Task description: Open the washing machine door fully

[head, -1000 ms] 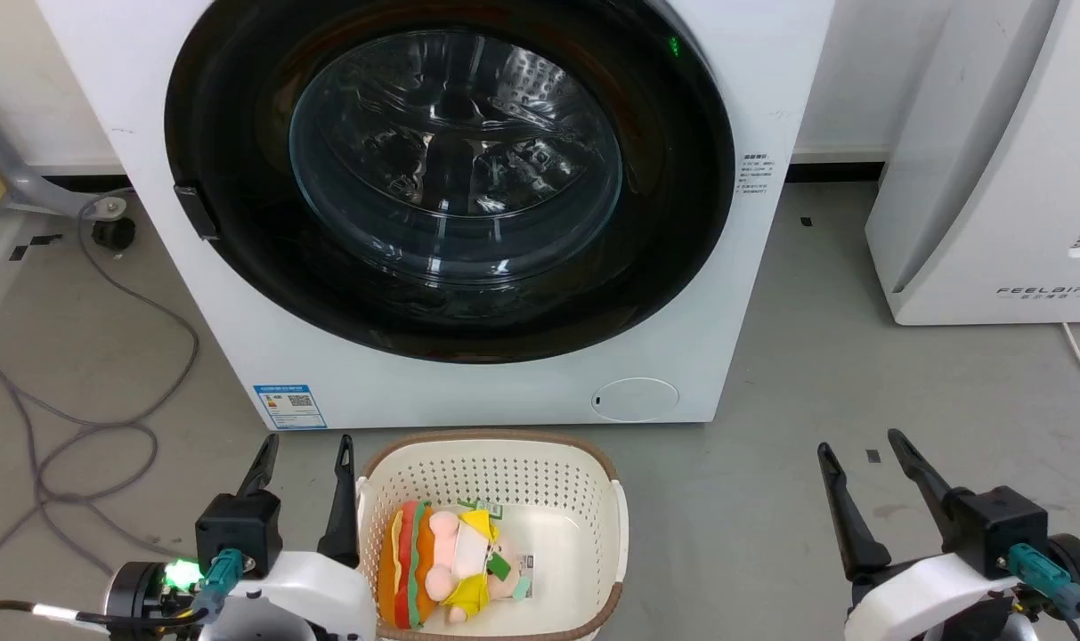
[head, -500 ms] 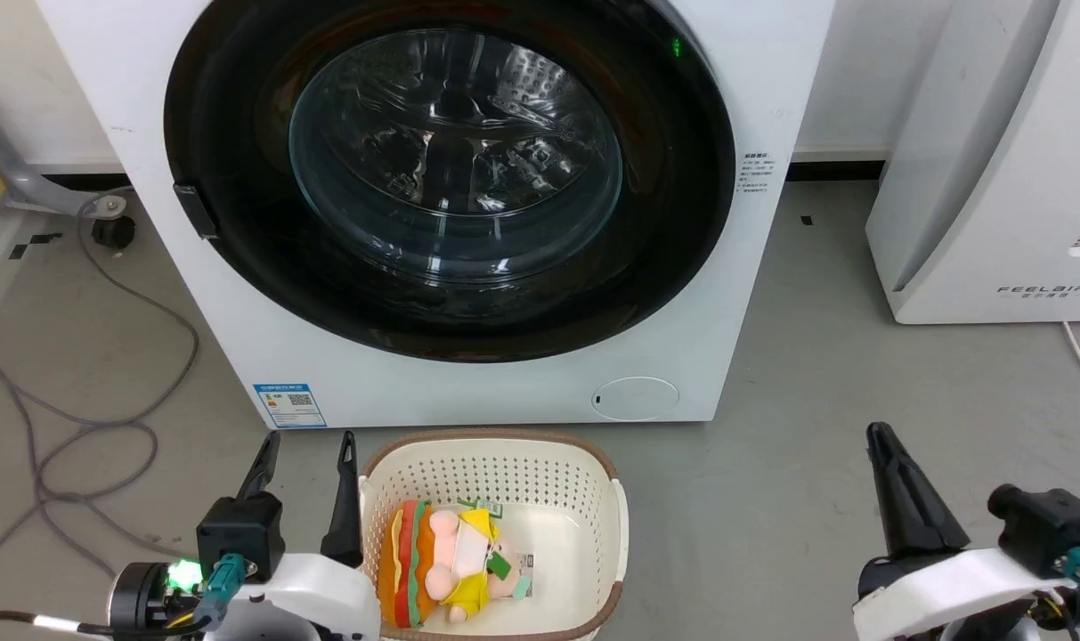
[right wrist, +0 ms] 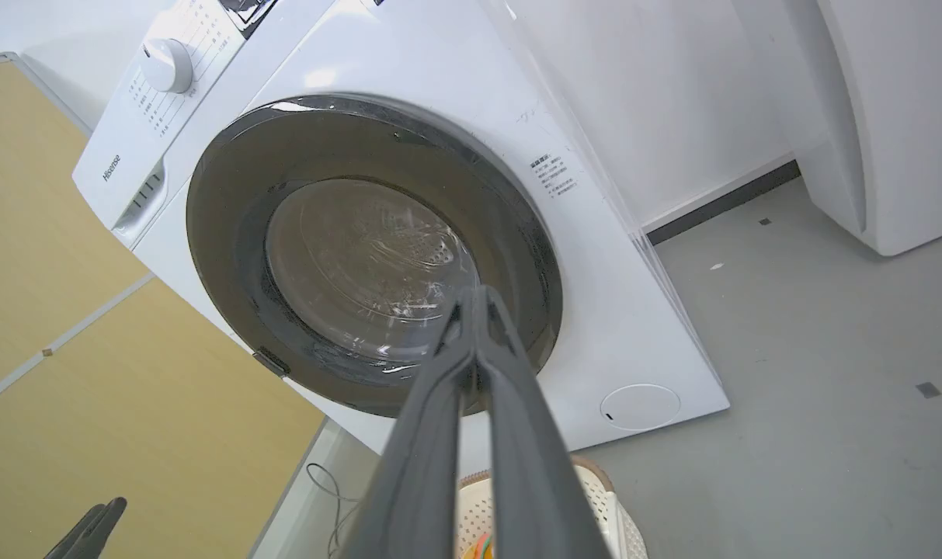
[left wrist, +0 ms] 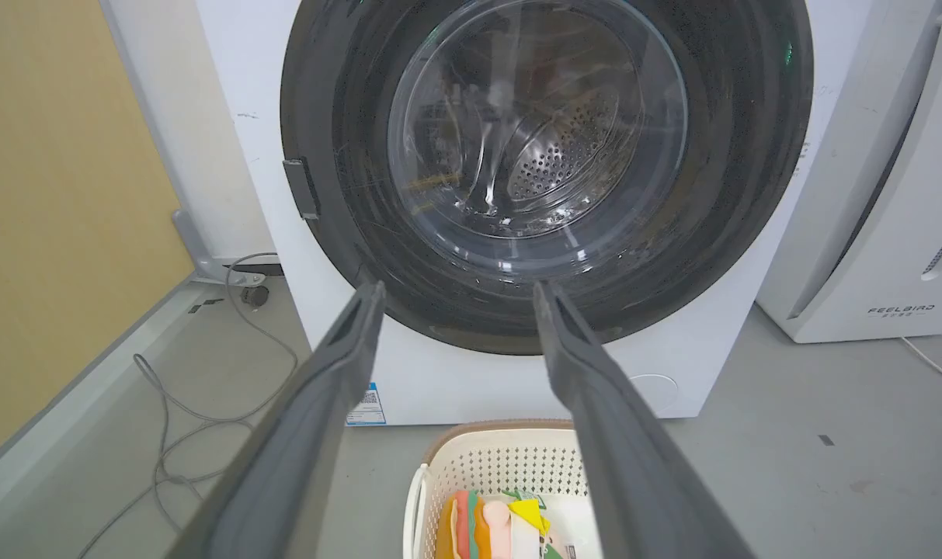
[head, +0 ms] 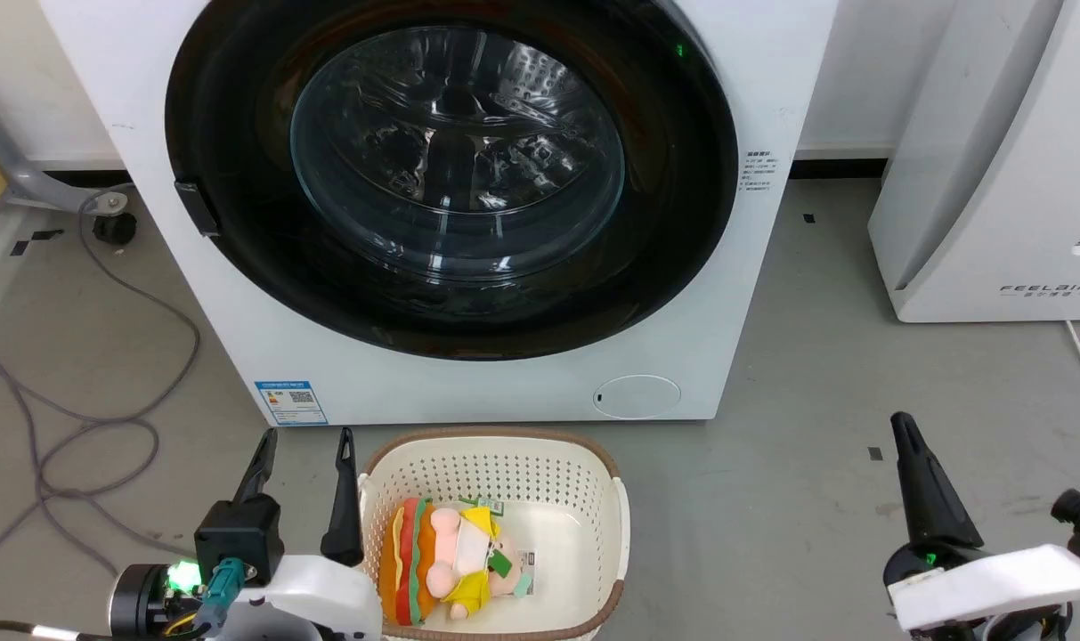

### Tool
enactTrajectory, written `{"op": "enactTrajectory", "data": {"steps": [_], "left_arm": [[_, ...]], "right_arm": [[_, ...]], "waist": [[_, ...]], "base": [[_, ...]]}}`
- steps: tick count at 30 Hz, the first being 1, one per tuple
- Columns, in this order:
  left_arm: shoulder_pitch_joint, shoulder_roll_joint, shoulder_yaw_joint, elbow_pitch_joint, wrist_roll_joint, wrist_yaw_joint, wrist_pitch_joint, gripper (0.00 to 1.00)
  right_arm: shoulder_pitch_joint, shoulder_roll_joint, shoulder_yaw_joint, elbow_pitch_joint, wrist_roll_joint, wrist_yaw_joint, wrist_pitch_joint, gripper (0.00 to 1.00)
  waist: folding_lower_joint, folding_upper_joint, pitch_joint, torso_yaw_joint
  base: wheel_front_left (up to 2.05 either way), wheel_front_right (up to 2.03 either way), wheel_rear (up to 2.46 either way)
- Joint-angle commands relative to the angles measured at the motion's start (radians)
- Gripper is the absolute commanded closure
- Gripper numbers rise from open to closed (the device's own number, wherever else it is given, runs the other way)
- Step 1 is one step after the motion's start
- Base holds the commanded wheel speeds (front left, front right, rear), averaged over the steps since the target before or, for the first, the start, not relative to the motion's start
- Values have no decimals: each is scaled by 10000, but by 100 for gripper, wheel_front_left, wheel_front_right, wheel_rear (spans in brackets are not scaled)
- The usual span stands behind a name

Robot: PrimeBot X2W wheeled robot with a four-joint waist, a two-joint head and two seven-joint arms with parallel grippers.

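Note:
The washing machine (head: 468, 392) is a white front-loader straight ahead. Its round glossy black washing machine door (head: 682, 223) with a clear glass bowl lies flush against the front, with a small dark handle tab (head: 194, 208) on its left rim. My left gripper (head: 304, 438) hangs low at the left beside a basket, fingers apart and empty. My right gripper (head: 903, 425) is low at the right over the floor, fingers pressed together on nothing. In the right wrist view the door (right wrist: 230, 186) appears tilted behind the shut right gripper (right wrist: 474, 299). The left gripper (left wrist: 455, 291) frames the door (left wrist: 735, 155).
A cream perforated basket (head: 593, 463) holding a burger-shaped plush toy (head: 446, 561) sits on the floor right before the machine. A white FEELBIRD appliance (head: 994, 178) stands at the right. Grey cables (head: 77, 418) trail over the floor at the left. A yellow panel (left wrist: 59, 194) lines the left side.
My right gripper has closed its fingers and turned, shifting a little right and up. The left gripper and the door have stayed as they were.

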Motion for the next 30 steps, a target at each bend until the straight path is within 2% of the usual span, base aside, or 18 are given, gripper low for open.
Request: {"op": "enactTrajectory", "data": {"steps": [1,14,30], "left_arm": [[-79,6,-43,48,-51,79,-118,0],[-231,7,-148,27,-111,264,-390,0],[-794,7,-218,-139,-59,431,-703,0]], "right_arm": [[2,5,-71,79,635,4,69,100],[-916,6,-715,991,2416,4,320,100],[-3220,-77,-2127,2001,4062,5,892,100]], "waist": [[0,0,7,11],[0,0,304,167],[0,0,1335,494]], "base": [[0,0,0],[0,0,0],[0,0,0]]}}
